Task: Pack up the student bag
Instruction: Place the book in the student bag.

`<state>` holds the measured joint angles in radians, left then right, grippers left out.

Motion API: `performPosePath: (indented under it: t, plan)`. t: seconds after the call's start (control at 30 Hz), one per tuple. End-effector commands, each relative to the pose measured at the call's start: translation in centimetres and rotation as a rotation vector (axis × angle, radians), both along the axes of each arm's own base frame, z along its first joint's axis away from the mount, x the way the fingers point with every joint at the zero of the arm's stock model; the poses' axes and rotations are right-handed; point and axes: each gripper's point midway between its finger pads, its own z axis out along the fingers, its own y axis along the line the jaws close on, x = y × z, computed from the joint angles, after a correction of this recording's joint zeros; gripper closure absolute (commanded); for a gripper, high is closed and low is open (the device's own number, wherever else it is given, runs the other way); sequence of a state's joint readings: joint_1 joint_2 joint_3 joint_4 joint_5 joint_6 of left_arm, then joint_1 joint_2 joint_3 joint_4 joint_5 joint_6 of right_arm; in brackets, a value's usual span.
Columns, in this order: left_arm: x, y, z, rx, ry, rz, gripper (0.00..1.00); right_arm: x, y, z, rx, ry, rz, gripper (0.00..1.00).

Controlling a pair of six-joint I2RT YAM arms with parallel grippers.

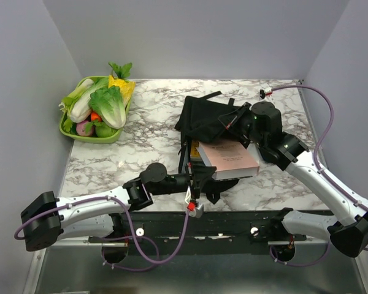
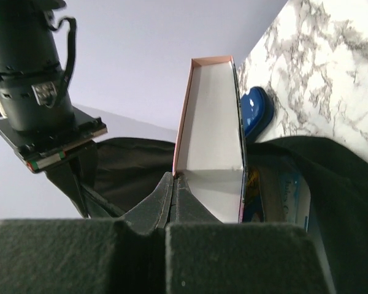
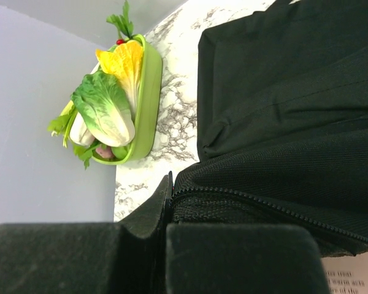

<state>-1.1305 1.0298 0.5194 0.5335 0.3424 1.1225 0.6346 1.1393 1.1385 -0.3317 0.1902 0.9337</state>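
The black student bag [image 1: 205,115] lies at the table's middle with its mouth toward me. A pink-covered book [image 1: 228,156] sticks halfway out of the mouth. My left gripper [image 1: 199,179] is shut on the book's pink cover edge; the left wrist view shows the gripper [image 2: 175,182] pinching that cover beside the white page block [image 2: 211,135]. My right gripper [image 1: 230,122] is shut on the bag's upper opening edge; the right wrist view shows the gripper [image 3: 170,196] clamping the zipper rim of the bag [image 3: 282,122]. A blue glasses case [image 2: 256,110] lies beside the book.
A green tray [image 1: 80,136] of toy vegetables stands at the back left, and shows in the right wrist view [image 3: 148,98]. A second book with a colourful cover [image 2: 281,193] sits inside the bag. The right arm's wrist [image 2: 30,79] hangs above the bag.
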Motion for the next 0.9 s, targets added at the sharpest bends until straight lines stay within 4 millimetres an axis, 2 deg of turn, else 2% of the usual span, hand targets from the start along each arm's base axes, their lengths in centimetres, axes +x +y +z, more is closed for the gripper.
performPosePath:
  t: [0.0, 0.1, 0.13, 0.2, 0.23, 0.33, 0.37, 0.4, 0.43, 0.47, 0.57, 0.67, 0.7, 0.77, 0.8, 0.83, 0.87]
  plan:
    - [1.1, 0.1, 0.0, -0.023, -0.068, -0.020, 1.00, -0.5, 1.5, 7.4, 0.105, -0.190, 0.096, 0.99]
    - [3.2, 0.5, -2.5, 0.031, -0.060, 0.031, 1.00, -0.8, 1.7, 8.1, 0.106, -0.201, 0.118, 0.99]
    - [4.9, 1.2, -3.0, 0.045, -0.047, 0.077, 1.00, -0.9, 1.8, 8.4, 0.107, -0.207, 0.125, 0.99]
    - [6.3, 1.5, -4.8, 0.104, -0.028, 0.111, 1.00, -1.1, 1.9, 8.8, 0.111, -0.210, 0.134, 0.99]
    - [6.7, 2.0, -5.7, 0.125, -0.027, 0.123, 1.00, -1.2, 2.0, 9.0, 0.110, -0.214, 0.139, 0.99]
    - [6.3, 2.5, -7.1, 0.169, -0.046, 0.108, 1.00, -1.2, 1.9, 9.3, 0.107, -0.214, 0.135, 0.99]
    - [5.8, 2.4, -7.1, 0.171, -0.047, 0.089, 0.96, -1.2, 1.8, 9.2, 0.104, -0.213, 0.131, 0.99]
    - [5.3, 2.6, -8.6, 0.235, -0.018, 0.074, 0.75, -1.2, 1.7, 9.1, 0.100, -0.209, 0.126, 0.99]
    - [5.4, 2.7, -8.6, 0.275, -0.052, 0.081, 0.74, -1.1, 1.7, 8.9, 0.098, -0.205, 0.123, 0.99]
    - [5.3, 2.9, -9.5, 0.312, -0.036, 0.083, 0.74, -1.1, 1.6, 8.8, 0.096, -0.203, 0.117, 0.99]
    - [6.6, 3.6, -11.0, 0.368, -0.024, 0.158, 0.64, -1.0, 1.6, 8.4, 0.094, -0.190, 0.116, 0.99]
    - [6.1, 4.3, -10.6, 0.353, -0.039, 0.166, 0.26, -0.9, 1.4, 8.0, 0.090, -0.176, 0.101, 0.99]
    - [5.4, 4.5, -10.7, 0.365, -0.039, 0.150, 0.02, -0.9, 1.4, 7.7, 0.085, -0.169, 0.100, 0.99]
    - [4.0, 4.8, -8.6, 0.329, -0.055, 0.125, 0.01, -0.8, 1.5, 7.3, 0.083, -0.157, 0.095, 0.99]
    - [2.8, 5.4, -9.4, 0.377, -0.028, 0.090, 0.01, -0.7, 1.5, 7.0, 0.079, -0.150, 0.094, 0.99]
    - [1.4, 5.5, -7.7, 0.347, -0.041, 0.053, 0.01, -0.7, 1.6, 6.8, 0.082, -0.143, 0.094, 0.99]
    - [0.7, 5.5, -6.2, 0.328, -0.035, 0.039, 0.01, -0.6, 1.6, 6.6, 0.082, -0.138, 0.090, 0.99]
